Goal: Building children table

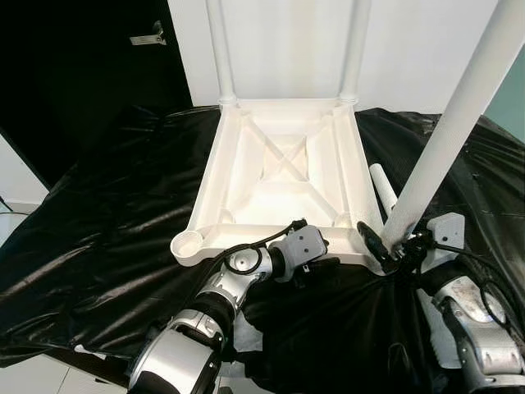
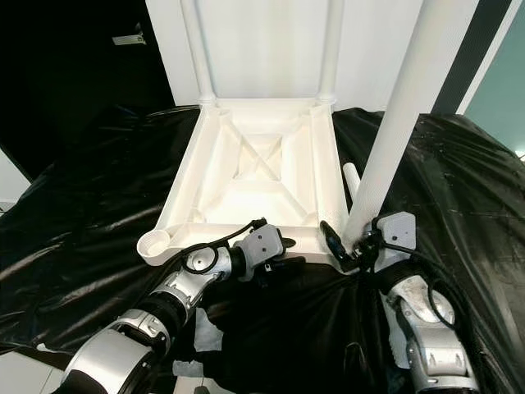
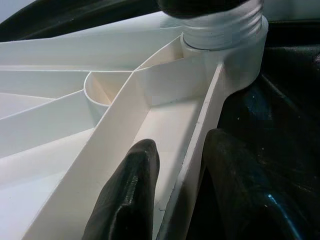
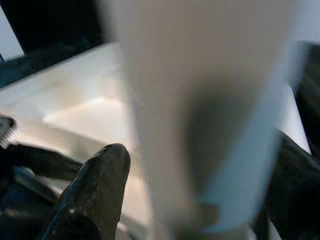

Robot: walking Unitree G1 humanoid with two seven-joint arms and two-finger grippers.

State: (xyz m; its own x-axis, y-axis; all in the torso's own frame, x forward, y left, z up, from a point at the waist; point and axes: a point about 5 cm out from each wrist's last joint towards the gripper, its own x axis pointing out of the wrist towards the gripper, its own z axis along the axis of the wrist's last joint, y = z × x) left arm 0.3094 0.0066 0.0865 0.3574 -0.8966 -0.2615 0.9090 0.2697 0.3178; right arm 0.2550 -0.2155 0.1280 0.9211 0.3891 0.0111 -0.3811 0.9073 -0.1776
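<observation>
The white plastic table top (image 1: 283,160) lies upside down on the black cloth. Two white legs (image 1: 220,49) stand upright in its far corner sockets. My right gripper (image 1: 387,251) is open around the base of a third leg (image 1: 459,111), which stands tilted at the near right corner socket; in the right wrist view the leg (image 4: 200,100) is blurred between the fingers (image 4: 95,190). My left gripper (image 1: 305,269) is shut on the top's near rim (image 3: 192,150), one finger on each side of it. The near left socket (image 1: 189,244) is empty. A fourth leg (image 1: 382,185) lies on the cloth beside the top.
Black cloth (image 1: 107,189) covers the whole work surface and hangs over its edges. A dark door with a metal handle (image 1: 149,34) stands at the back left, a white wall (image 1: 287,41) behind the table top. A white scrap (image 1: 246,338) lies under my left arm.
</observation>
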